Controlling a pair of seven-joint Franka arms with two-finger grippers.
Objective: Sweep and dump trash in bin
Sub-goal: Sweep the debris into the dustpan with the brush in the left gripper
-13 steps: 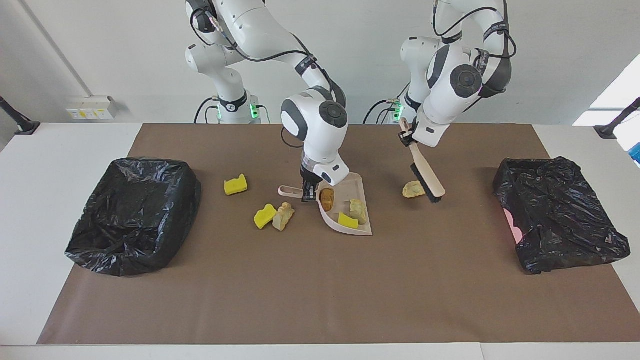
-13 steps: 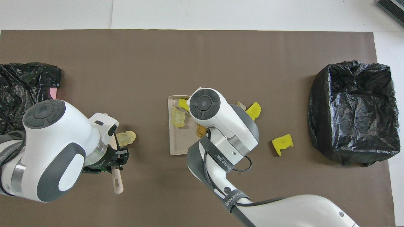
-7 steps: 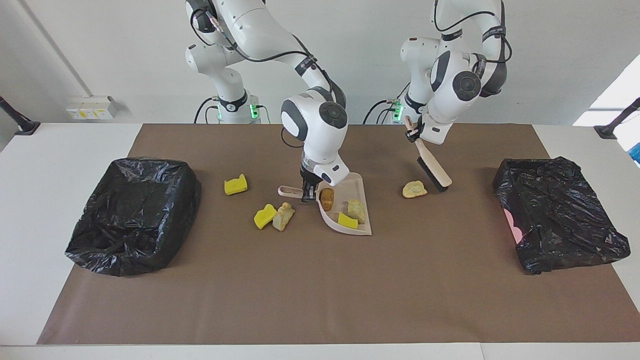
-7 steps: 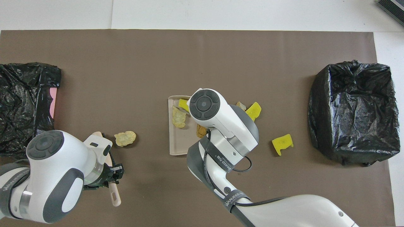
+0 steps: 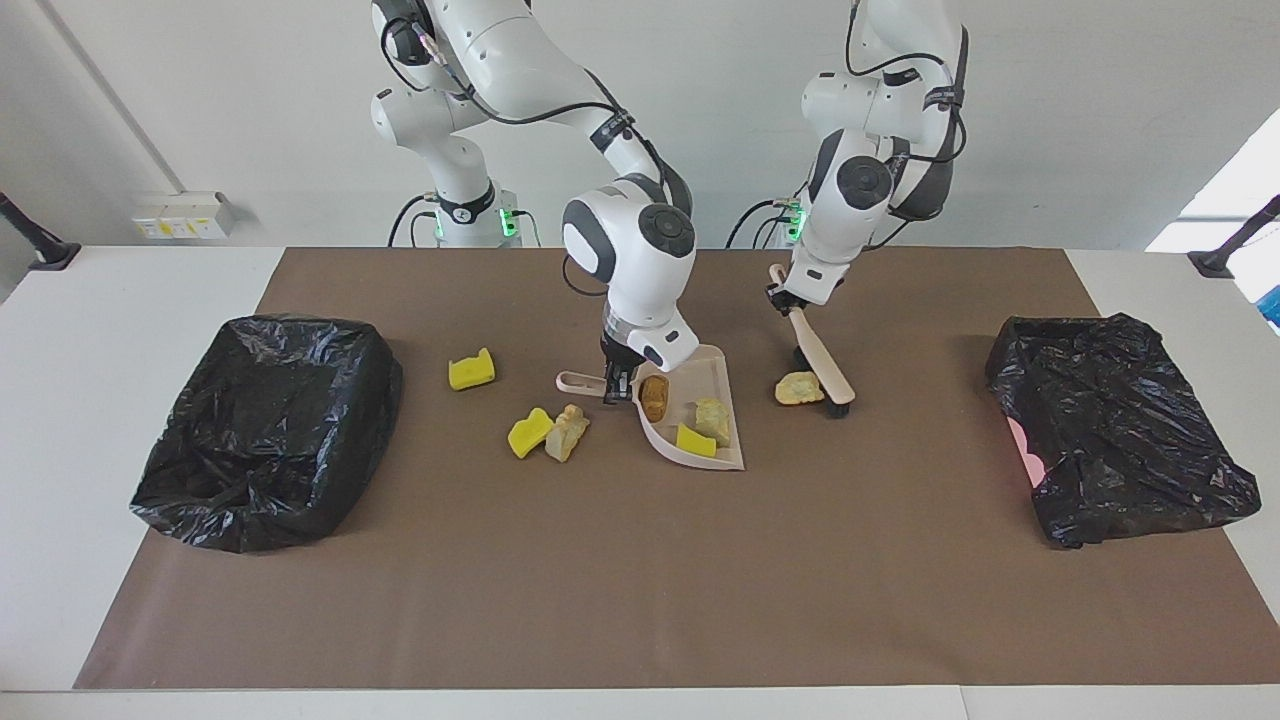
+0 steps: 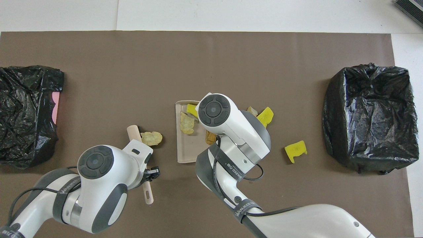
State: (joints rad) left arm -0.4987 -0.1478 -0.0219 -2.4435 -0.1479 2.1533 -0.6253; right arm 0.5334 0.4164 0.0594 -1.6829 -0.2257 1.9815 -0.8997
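Observation:
My right gripper (image 5: 616,384) is shut on the handle of the pale pink dustpan (image 5: 702,374), which rests mid-table with its open side toward the left arm's end. In the pan lie a brown chunk (image 5: 654,397), a tan chunk (image 5: 714,420) and a yellow sponge piece (image 5: 695,441). My left gripper (image 5: 788,300) is shut on the beige-handled brush (image 5: 822,362); its head touches a tan lump of trash (image 5: 800,388) beside the pan. From overhead, that lump (image 6: 151,138) lies between the brush tip (image 6: 134,132) and the dustpan (image 6: 186,152).
More trash lies toward the right arm's end: a yellow sponge (image 5: 471,371), another yellow piece (image 5: 529,432) and a tan chunk (image 5: 566,432). Black-bagged bins stand at the right arm's end (image 5: 270,430) and the left arm's end (image 5: 1120,440).
The left arm has swung the brush toward the dustpan, and the tan lump has slid a little closer to the pan. The right arm and the dustpan have stayed put.

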